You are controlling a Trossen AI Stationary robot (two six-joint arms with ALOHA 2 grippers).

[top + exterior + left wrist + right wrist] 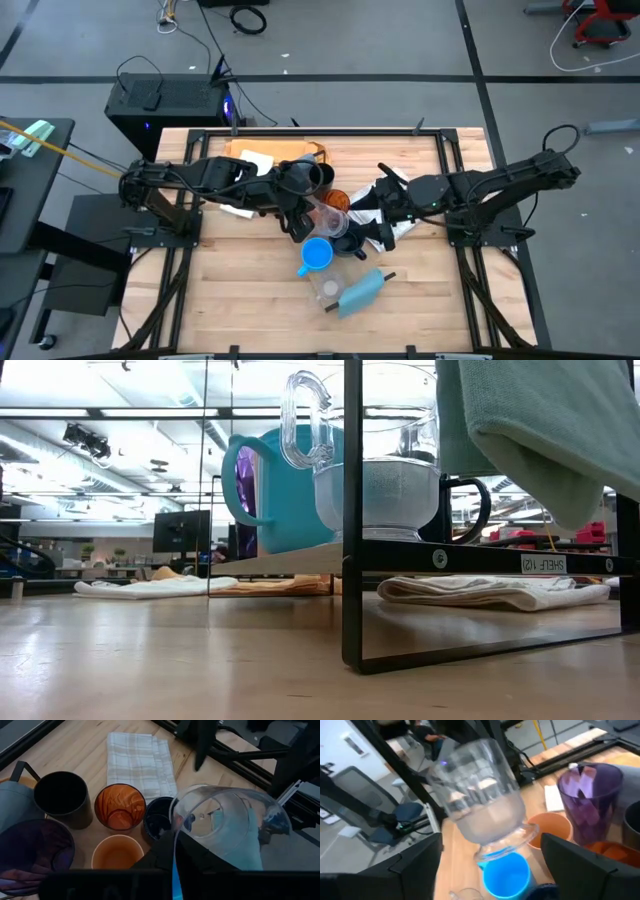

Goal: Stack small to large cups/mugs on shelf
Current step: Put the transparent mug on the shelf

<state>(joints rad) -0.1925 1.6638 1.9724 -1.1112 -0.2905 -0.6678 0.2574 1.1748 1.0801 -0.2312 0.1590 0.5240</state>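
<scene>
Pale wooden planks make up the table top (pixel 250 300), framed by black rails, with grey floor all around it. Near the table's middle stands a tight cluster of cups: a black cup (pixel 62 797), a translucent orange cup (pixel 120 806) beside it, an opaque pale orange cup (pixel 117 852) in front of that, a dark navy mug (pixel 159 817) and a purple tumbler (pixel 32 850). A folded white checked cloth (pixel 139 764) lies just beyond them. The left gripper (pixel 175 851) is clamped on the rim of a clear glass cup (pixel 227 827), holding it tilted above the cluster. The right gripper (pixel 490 855) sits just beside that glass with its fingers (pixel 580 860) spread wide, one on either side and clear of it. Below the glass stands a bright blue mug (pixel 316 254). In the low view a teal mug (pixel 280 490) and a clear handled glass mug (pixel 375 460) stand on the long pale wooden shelf (pixel 290 558), beside a hanging green cloth (pixel 545 420).
</scene>
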